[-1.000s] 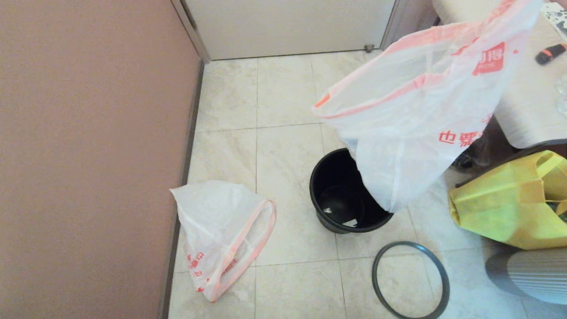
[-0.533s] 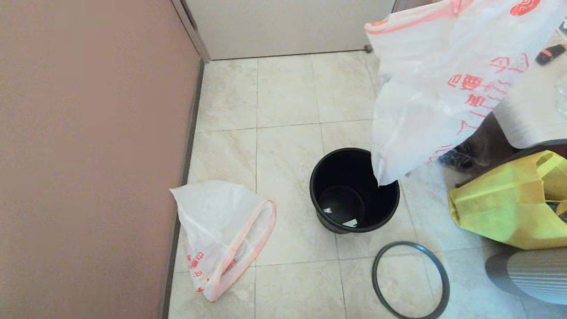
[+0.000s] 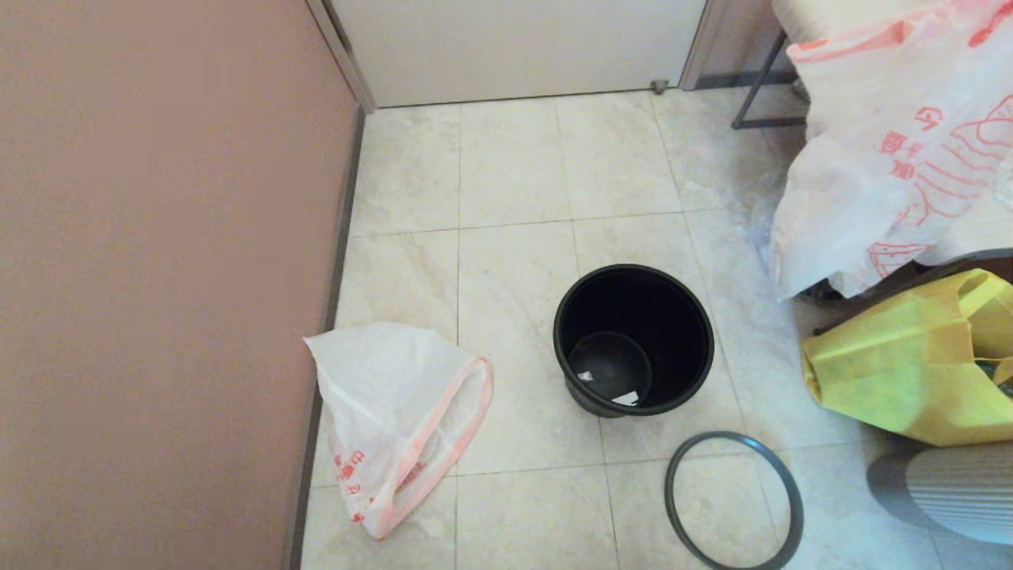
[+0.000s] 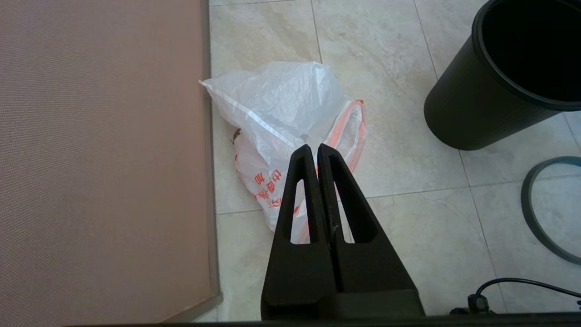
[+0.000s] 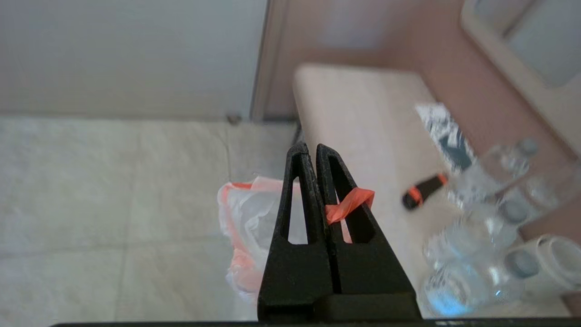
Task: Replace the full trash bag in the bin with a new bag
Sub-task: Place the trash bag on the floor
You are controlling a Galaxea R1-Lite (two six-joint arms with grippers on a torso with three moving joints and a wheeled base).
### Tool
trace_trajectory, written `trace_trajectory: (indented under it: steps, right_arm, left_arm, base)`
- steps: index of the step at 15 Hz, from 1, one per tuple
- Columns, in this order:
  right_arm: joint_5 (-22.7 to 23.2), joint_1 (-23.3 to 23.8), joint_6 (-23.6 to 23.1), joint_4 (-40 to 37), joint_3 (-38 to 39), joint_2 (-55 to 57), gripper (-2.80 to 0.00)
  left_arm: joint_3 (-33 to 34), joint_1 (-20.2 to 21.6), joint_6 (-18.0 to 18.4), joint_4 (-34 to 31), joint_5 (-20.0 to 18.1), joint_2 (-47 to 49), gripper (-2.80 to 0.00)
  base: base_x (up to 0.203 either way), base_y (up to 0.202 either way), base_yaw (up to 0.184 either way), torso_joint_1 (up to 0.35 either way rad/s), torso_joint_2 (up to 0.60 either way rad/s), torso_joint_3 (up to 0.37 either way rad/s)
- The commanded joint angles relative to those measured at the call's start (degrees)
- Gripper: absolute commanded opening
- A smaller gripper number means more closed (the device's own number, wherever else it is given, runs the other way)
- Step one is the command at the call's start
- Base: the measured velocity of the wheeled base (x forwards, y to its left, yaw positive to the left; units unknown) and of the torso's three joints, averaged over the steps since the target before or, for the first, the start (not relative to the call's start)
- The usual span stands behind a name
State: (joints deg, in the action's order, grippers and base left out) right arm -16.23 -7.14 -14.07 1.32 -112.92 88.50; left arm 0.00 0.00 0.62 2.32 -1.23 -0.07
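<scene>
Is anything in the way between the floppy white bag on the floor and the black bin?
Nothing visible. Only bare floor tile lies between the new bag and the bin. The bin's mouth is open; its hoop lies on the floor beside it. The full trash bag hangs from the right gripper, off to the side.

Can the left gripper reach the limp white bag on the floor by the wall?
Probably yes: the shut left gripper hangs above that limp white bag with nothing between them, but it must open first.
</scene>
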Motion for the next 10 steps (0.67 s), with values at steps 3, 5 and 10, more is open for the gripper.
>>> trace_trajectory:
  steps: [3, 5, 10]
  right_arm:
    - [-0.85, 3.42, 0.56, -0.03, 0.32, 10.11, -2.80]
    - [-1.77, 4.69, 1.30, 0.26, 0.68, 15.90, -2.80]
    - [-5.30, 5.35, 5.81, 5.61, 6.13, 30.47, -2.80]
  left_arm:
    - [0.79, 0.00, -0.01, 0.05, 0.00, -0.01, -2.80]
    - [0.79, 0.00, -0.01, 0.05, 0.00, -0.01, -2.80]
    - [0.79, 0.00, -0.01, 0.05, 0.00, -0.01, -2.80]
  base:
    - [0.000, 0.000, 0.000, 0.000, 0.00, 0.000]
    - [0.000, 0.000, 0.000, 0.000, 0.00, 0.000]
    - [0.000, 0.000, 0.000, 0.000, 0.00, 0.000]
